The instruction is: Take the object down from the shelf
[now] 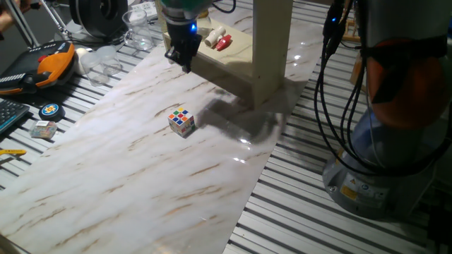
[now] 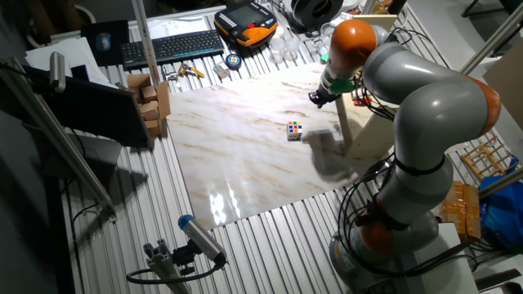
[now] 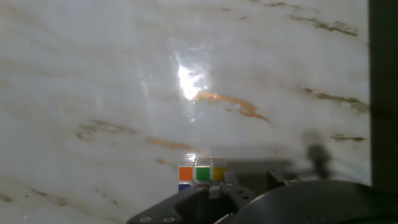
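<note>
cube (image 1: 181, 121) on marble board — fingers (image 1: 185, 59) w/ nothing, by shelf (image 1: 244, 53)

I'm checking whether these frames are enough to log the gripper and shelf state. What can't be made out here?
- Gripper: open or shut is unclear; it is dark and small in both fixed views, and the hand view shows only a blurred part.
- Shelf: its top is cut off by the frame edge in one fixed view; the arm hides most of it in the other.
- Red and white items on the shelf board: small, but they look like a valve handle and pipe fittings.
- Cube: its lower part is hidden by the hand.
</note>
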{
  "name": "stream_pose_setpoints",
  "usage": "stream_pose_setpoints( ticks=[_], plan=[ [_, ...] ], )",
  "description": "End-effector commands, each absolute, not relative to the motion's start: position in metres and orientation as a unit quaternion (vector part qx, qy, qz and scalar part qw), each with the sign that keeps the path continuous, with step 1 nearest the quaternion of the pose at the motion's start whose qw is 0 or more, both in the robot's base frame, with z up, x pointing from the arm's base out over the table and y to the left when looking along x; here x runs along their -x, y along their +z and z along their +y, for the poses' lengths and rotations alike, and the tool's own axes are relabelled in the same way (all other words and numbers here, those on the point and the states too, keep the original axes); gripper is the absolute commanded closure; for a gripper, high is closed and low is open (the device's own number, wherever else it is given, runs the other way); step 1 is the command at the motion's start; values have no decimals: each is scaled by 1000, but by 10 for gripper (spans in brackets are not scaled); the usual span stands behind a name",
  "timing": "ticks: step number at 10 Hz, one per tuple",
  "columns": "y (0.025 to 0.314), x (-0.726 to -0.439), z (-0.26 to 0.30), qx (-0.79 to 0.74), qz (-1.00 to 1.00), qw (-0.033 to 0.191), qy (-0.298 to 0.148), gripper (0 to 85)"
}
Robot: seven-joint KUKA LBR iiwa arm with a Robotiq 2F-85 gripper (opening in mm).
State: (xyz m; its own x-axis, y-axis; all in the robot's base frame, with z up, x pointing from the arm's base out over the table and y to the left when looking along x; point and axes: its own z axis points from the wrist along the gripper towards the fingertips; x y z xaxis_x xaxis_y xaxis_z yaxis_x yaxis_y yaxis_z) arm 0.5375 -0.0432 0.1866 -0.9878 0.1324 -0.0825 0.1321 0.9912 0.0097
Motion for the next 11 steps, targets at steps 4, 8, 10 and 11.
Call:
stream_pose_setpoints(
  ticks=[4,8,10,11],
  plan=[
    [202,-540,-70,-50,998,44,-7,850],
    [198,-536,-102,-76,996,41,2,850],
    [202,-535,-119,-78,996,36,-2,850],
    [201,-533,-124,-82,996,38,-4,850]
  ],
)
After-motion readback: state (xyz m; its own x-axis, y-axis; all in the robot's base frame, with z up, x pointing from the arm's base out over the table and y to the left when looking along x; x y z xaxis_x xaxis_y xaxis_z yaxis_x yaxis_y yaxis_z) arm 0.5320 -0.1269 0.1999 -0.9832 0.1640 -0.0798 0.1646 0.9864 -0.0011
